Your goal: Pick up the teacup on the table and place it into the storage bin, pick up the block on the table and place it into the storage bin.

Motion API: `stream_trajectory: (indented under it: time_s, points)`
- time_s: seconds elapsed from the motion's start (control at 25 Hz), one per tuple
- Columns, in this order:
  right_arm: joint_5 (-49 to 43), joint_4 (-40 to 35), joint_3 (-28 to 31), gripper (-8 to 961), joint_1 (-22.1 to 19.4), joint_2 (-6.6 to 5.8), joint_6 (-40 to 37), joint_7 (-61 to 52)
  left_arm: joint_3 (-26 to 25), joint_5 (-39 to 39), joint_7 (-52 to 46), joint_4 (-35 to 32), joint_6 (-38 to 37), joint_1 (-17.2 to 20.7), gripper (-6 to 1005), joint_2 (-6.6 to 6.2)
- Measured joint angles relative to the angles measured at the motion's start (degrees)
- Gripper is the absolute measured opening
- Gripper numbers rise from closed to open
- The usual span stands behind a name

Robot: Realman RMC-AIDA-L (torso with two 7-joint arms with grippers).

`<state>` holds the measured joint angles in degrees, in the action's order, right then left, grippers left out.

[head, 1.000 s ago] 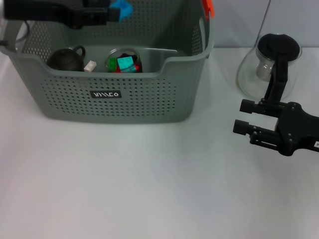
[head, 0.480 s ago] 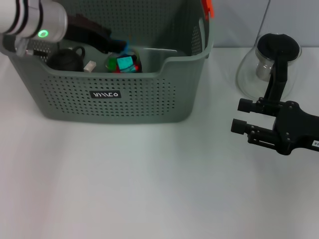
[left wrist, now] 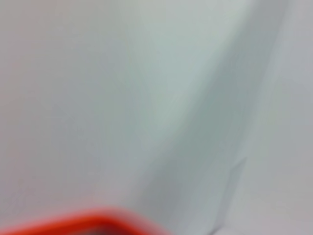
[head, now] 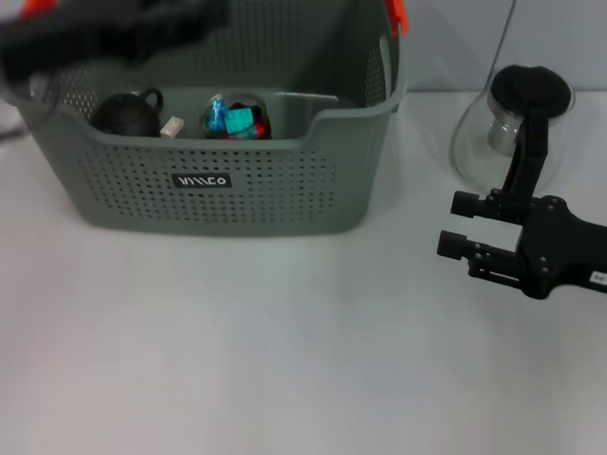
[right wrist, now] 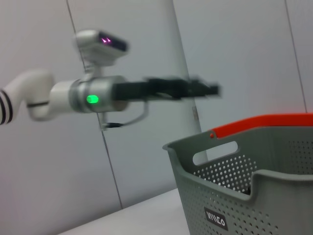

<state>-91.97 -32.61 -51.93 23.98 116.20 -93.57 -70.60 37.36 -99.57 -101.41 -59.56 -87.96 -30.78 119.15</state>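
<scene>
Only readable marking: small black label [head: 200,179] on the front wall of the storage bin [head: 285,190], white block lettering. In the head view it looks like "VIVICO" or similar, strokes too coarse to confirm. The right wrist view shows the same label [right wrist: 215,219] at an angle, reading roughly "VIVEO"; exact spelling can't be settled. Small white tag [head: 597,278] on the right arm's body near the gripper, print too small to read. No other text or numbers.
</scene>
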Motion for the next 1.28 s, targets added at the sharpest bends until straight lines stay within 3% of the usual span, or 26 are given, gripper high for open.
stream_trajectory:
  time_s: [0.16,0.28,0.48,0.68,0.96,1.2,1.28]
  points:
    - [-1.9,0.0,-0.1,638,-0.1,0.38,0.2,1.5,-7.5,9.6,16.3,12.7,-17.0,4.5,820,-1.51]
    - [-5.2,0.1,-0.1,648,0.0,1.24,0.5,2.2,-10.5,3.5,26.6,15.6,-21.6,8.1,816,-0.35]
    - [-7.9,1.3,0.0,674,-0.3,3.69,3.8,6.6,-8.7,-12.3,36.6,17.6,-17.7,11.5,813,2.51]
    - [-7.4,7.4,0.1,699,2.7,3.95,5.8,8.6,-7.0,-20.4,38.3,23.6,-11.6,9.3,813,2.04]
    - [-7.8,9.7,-0.8,735,2.7,4.03,6.2,16.6,-3.1,-23.2,39.0,25.0,-9.4,7.8,813,1.98]
    - [-8.2,10.7,-0.8,894,2.6,3.94,6.1,17.9,-3.2,-23.7,40.4,25.4,-9.2,7.5,813,2.20]
    - [-8.6,10.7,-0.8,896,2.5,3.86,6.0,17.9,-3.4,-23.7,40.4,25.5,-9.3,7.4,813,2.13]
